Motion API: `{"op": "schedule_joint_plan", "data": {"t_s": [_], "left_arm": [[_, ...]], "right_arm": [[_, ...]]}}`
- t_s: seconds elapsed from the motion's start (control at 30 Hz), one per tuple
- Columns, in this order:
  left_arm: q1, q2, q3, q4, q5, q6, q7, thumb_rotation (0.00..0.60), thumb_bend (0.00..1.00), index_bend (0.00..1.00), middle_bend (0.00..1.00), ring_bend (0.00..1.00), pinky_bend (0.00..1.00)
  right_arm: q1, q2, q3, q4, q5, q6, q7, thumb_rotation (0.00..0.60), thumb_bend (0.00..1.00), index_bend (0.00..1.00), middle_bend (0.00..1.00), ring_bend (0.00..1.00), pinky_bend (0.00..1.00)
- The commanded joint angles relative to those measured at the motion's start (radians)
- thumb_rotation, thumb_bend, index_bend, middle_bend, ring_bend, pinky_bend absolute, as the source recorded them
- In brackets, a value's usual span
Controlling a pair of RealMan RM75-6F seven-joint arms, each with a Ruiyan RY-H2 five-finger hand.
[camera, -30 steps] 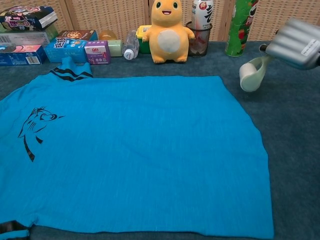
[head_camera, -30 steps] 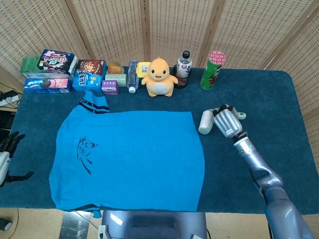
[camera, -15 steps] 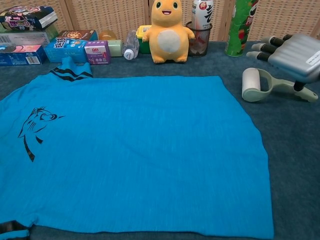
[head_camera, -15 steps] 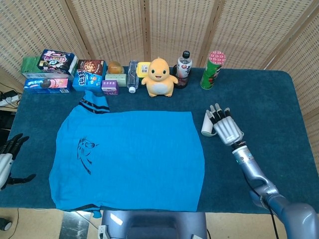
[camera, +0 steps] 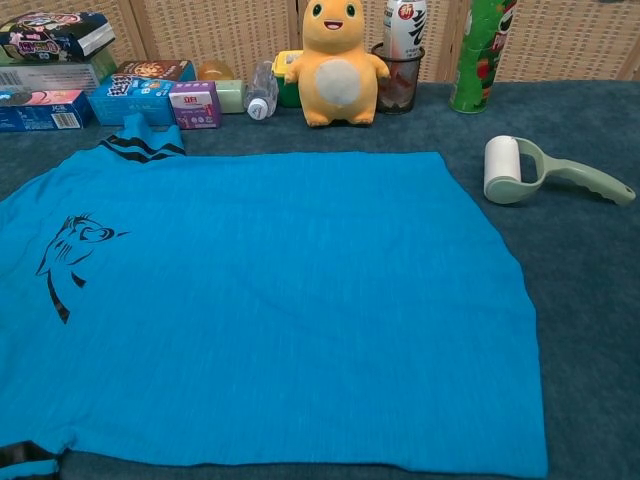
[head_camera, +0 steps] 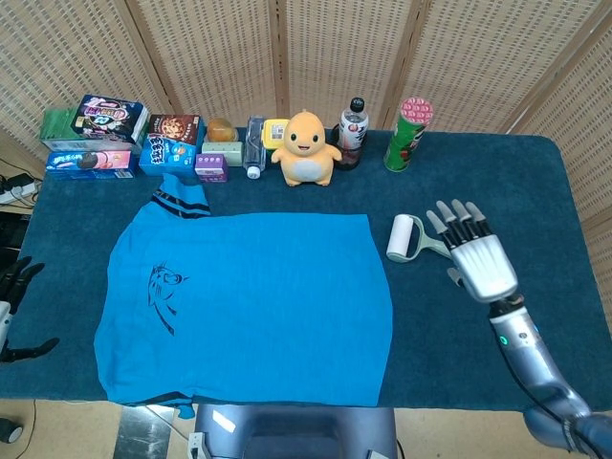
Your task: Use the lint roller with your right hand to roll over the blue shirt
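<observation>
From the head view, the lint roller [head_camera: 407, 239] lies flat on the dark blue table [head_camera: 535, 182], just off the right edge of the blue shirt [head_camera: 258, 296], its white drum toward the shirt and its pale green handle reaching out toward the right hand [head_camera: 475, 256]. That hand hovers well above the table with palm down and fingers spread straight, holding nothing. The left hand [head_camera: 13, 304] sits at the table's far left edge, dark fingers loosely apart and empty, well away from the work. In the chest view the lint roller [camera: 545, 170] shows plainly: a light, rigid plastic tool, likely with a tacky drum that could cling to cloth, so the slim curved handle is the place to wrap the fingers, well back from the drum. The blue shirt [camera: 270, 300] is spread flat, thin and soft, and may bunch under a sticky roller. Neither hand appears in this view.
</observation>
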Motion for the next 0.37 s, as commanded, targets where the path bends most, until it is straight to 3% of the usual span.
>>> {"op": "schedule_joint_plan", "data": {"t_s": [0.03,0.37], "left_arm": [[0.037,-0.012,0.006,-0.008,0.014,0.062,0.053,0.6,0.16,0.0,0.0,0.0,0.09],[0.04,-0.008,0.003,-0.014,0.022,0.067,0.041,0.6,0.16,0.0,0.0,0.0,0.09]], "right_arm": [[-0.128,0.095,-0.032,-0.144,-0.006,0.128,0.099,0.6,0.0,0.06,0.05,0.01,0.06],[-0.256,0.169,-0.063,-0.305,0.066,0.177,0.143,0.6,0.0,0.06,0.03,0.0,0.04]]}}
